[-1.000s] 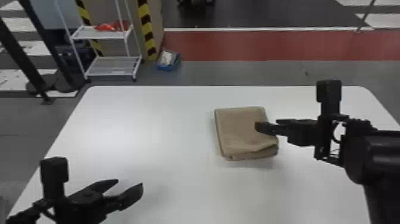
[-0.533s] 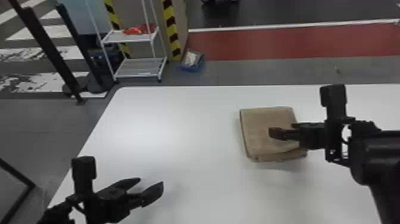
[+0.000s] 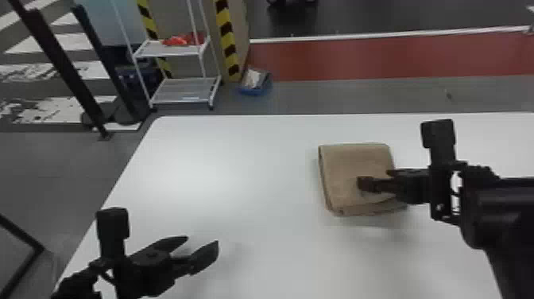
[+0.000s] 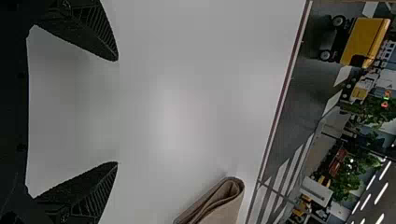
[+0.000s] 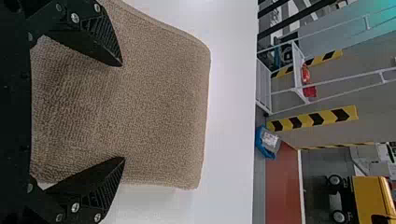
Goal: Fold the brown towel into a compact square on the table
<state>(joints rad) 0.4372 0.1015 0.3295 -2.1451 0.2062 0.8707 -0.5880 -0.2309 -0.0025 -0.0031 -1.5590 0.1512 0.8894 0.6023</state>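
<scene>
One soft brown terry towel (image 3: 353,163), folded into a thick, near-square pad, lies on a broad white table (image 3: 238,179) as the two-armed robot works what appears to be the last stage of the job. Reaching over the pad from its right side is the black, two-fingered right gripper (image 5: 122,112), its flat fingers spread wide with no cloth pinched between them. Whether they touch the top layer cannot be told. The matching black left gripper (image 4: 116,112), also wide open and empty, is well apart from the towel, to its left and closer to the robot. Beyond the towel and to its left stands a white metal shelf rack (image 3: 184,89) on the floor.

The right arm is plainly the nearer, its fingers aimed across the pad from right to left. The towel looks about as deep as it is wide, with no clear long axis; its near edge shows stacked layers, a little uneven toward the near right corner. With the fingers over the cloth, the next move likely calls for a light press or a clean lift before backing off to the towel's right. A low, sideways exit could drag the top layer and spoil the square.
</scene>
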